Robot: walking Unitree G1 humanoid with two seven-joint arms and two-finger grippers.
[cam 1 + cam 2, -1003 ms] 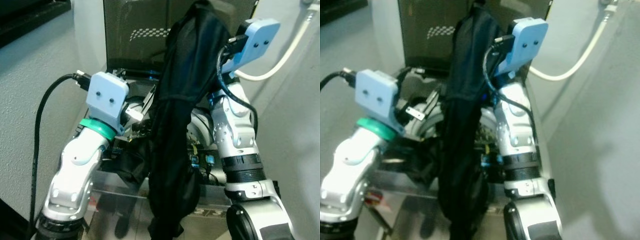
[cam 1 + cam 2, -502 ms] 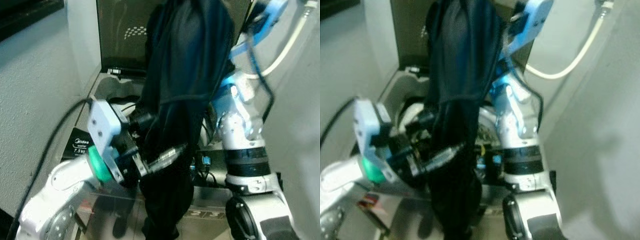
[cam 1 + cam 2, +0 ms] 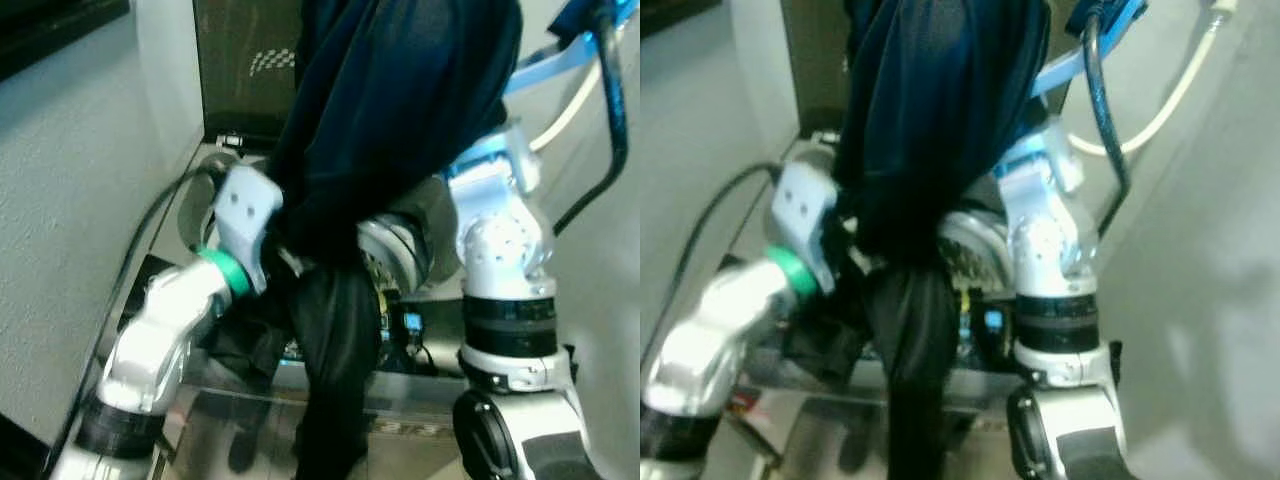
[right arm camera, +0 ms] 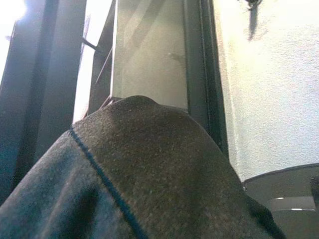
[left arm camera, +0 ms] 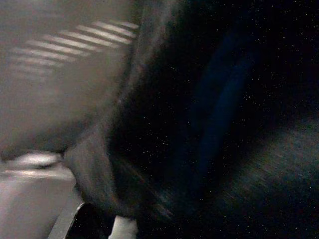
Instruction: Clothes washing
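Dark garment (image 3: pixel 390 120) hangs bunched over my raised right arm (image 3: pixel 500 250), its tail dropping down past the open top-loader washer (image 3: pixel 400 250); right gripper buried under the fabric, can't tell if its fingers are apart or clamped; left arm (image 3: pixel 170 330) reaches in against the cloth at mid-height, only the left gripper's fingertips hidden in the folds, grip state unreadable; white hose (image 3: pixel 1170 95) runs along the wall beside my right arm.

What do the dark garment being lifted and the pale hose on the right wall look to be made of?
The dark navy garment looks like soft, matte knit fabric: it drapes in limp folds, and the right wrist view shows a fine fuzzy weave with a stitched seam. The cream curved hose looks like smooth, flexible plastic or rubber, judging by its even bend; which of the two is unclear.
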